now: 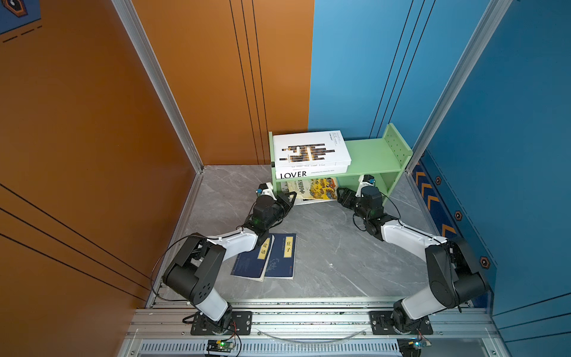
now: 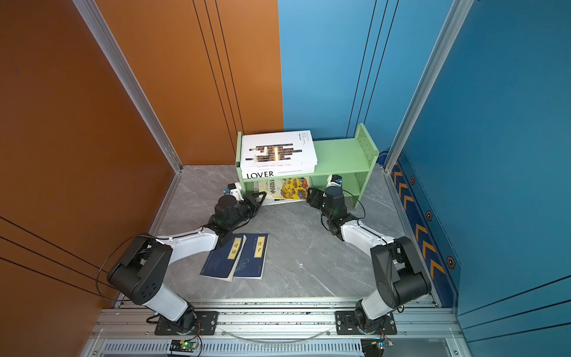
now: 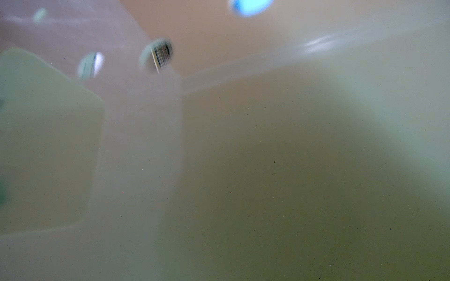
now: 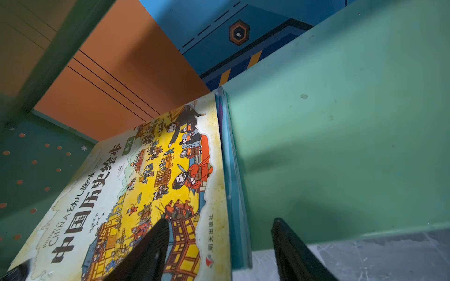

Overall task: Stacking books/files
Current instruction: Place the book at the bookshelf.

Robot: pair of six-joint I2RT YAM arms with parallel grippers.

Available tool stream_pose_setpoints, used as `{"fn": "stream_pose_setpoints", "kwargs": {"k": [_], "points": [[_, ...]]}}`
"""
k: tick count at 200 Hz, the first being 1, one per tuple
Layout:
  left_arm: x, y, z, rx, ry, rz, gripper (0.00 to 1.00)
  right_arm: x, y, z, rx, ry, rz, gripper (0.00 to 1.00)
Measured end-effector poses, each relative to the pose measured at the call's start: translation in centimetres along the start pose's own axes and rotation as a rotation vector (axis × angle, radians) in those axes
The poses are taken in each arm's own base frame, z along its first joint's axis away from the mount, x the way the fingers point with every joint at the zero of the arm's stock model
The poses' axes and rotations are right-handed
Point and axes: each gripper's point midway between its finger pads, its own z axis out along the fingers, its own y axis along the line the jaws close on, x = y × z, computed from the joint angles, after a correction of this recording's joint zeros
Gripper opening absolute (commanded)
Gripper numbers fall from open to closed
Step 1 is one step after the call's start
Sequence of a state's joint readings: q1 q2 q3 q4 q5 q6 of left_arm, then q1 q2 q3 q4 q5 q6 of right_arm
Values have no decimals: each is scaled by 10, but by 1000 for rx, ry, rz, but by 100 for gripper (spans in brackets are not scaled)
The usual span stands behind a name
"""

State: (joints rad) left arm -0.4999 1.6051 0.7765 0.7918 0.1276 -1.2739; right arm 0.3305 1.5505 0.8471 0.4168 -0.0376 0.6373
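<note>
Yellow illustrated picture book (image 4: 136,189), atop thin light-blue book (image 4: 235,194) in lower compartment of green shelf (image 1: 367,151), edge inside wide-spread right hand (image 4: 219,220). Close squarely on both together; brace far corner with closed left hand (image 1: 290,195).

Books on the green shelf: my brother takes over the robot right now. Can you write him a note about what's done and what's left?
Left tool: shut, at the left end of the lower opening of the green shelf; whether it holds anything cannot be told.
Right tool: open, straddling the edges of the yellow picture book and thin blue book in the lower compartment.
Done: barred white book lies on the LOVER book on top of the shelf.
Left: two navy books lie on the table, probably next to stack.
</note>
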Motion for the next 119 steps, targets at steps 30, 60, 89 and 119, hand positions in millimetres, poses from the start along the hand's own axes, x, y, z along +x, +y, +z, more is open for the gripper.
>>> {"fn": "stream_pose_setpoints", "kwargs": {"k": [30, 60, 89, 119], "points": [[4, 2, 2, -10, -19, -10, 0, 6, -2, 8, -8, 13, 1, 65], [10, 3, 2, -22, -48, -27, 0, 5, -2, 14, -10, 11, 4, 65], [19, 0, 2, -26, -68, -37, 13, 5, -3, 14, -15, 14, 12, 65], [28, -4, 2, -21, -74, -50, 18, -2, -7, 14, -23, 4, 35, 65]]}}
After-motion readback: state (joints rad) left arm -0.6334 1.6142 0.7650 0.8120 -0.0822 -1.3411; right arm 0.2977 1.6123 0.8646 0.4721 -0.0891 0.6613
